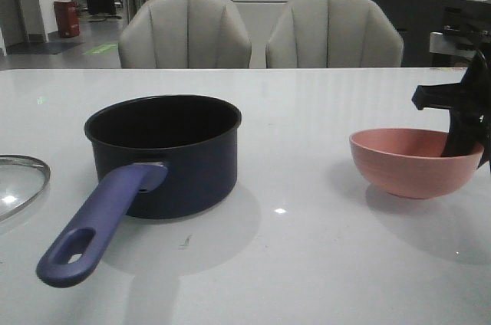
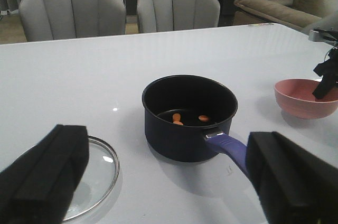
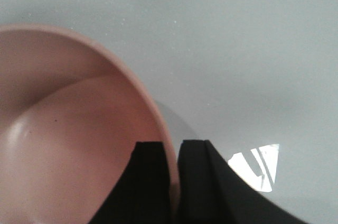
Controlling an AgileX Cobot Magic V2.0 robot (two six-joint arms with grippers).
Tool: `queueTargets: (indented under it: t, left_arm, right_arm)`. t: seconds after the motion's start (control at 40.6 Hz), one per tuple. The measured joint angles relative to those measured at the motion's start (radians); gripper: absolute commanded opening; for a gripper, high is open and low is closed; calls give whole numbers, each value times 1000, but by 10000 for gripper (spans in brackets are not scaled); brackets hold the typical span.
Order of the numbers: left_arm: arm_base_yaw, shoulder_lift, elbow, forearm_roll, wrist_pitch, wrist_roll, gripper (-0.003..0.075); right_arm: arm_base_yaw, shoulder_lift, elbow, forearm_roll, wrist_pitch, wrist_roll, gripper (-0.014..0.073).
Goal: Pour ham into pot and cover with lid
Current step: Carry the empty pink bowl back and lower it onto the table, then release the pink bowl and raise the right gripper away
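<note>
Since ham (image 2: 190, 119) sits in the pot (image 1: 170, 158), lid (image 2: 88, 180) is next: rigid, slick, fragile glass flat on the desk (image 1: 322, 264) under the wide-open left hand (image 2: 163, 182); knob unseen. Right hand (image 3: 174, 182) releases bowl (image 1: 410, 162) rim.

Table (image 1: 322, 264) — smooth, glossy white top, mirrors ceiling lights and pot shadow. Pot (image 1: 173, 168) — dark navy enamel-like wall, slight sheen; interior black, matt. Handle (image 1: 96, 225), running toward 7 o'clock in the front view, looks like satin purple-blue plastic. Lid (image 2: 97, 174): clear glass, bright metal rim. Pink bowl (image 1: 410, 168) — matt, smooth, plastic-like. Ham (image 2: 203, 118): orange chunks, dull finish. Right gripper (image 3: 175, 182) pads matt black. Chairs (image 1: 184, 34): grey upholstery, seamed.
</note>
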Motion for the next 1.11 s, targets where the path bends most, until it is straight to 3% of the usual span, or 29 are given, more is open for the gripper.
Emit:
queueTargets:
  t: [0.099,0.197,0.37,0.591,1.109]
  left_arm:
    - [0,0,0,0,0,0,637]
    - [0,0,0,0,0,0,637]
    - [0,0,0,0,0,0,637]
    - [0,0,0,0,0,0,637]
    - [0,0,0,0,0,0,637]
  right_arm:
    - [2,29,-18,2,27,0,408]
    - [6,46,-24,-2,48,0,474]
    - [8,8,-41,-25,58,-27,470]
    - [13,-195,-3,-33,46,-122,470]
    - [176,-811,455,4,-357,-137,470]
